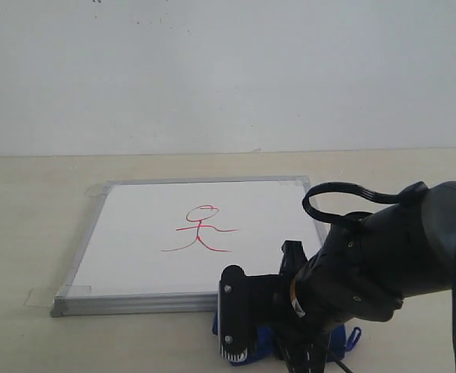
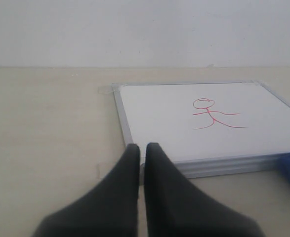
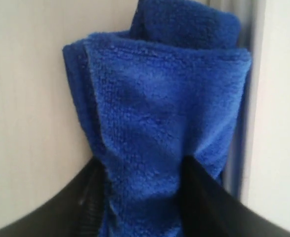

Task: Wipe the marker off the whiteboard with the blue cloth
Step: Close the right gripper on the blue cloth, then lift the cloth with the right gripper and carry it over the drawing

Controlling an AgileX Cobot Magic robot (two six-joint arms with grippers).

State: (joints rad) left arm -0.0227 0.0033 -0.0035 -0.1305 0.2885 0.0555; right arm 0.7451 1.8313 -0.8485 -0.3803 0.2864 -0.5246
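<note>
The whiteboard (image 1: 150, 241) lies flat on the table, silver-framed, with a small red marker stick figure (image 1: 203, 229) near its middle. In the left wrist view the same whiteboard (image 2: 174, 128) and marker figure (image 2: 214, 114) lie ahead of my left gripper (image 2: 142, 148), which is shut and empty near the board's corner. My right gripper (image 3: 142, 165) is closing on the blue cloth (image 3: 159, 118), bunching it right beside the board's frame (image 3: 246, 123). In the exterior view the right arm hides most of the blue cloth (image 1: 266, 342), just off the board's near edge.
Clear tape tabs (image 1: 41, 297) hold the board's corners to the beige table (image 1: 26, 225). A white wall (image 1: 228, 70) rises behind. The bulky right arm (image 1: 367, 264) overhangs the board's near right corner. The left arm does not show in the exterior view.
</note>
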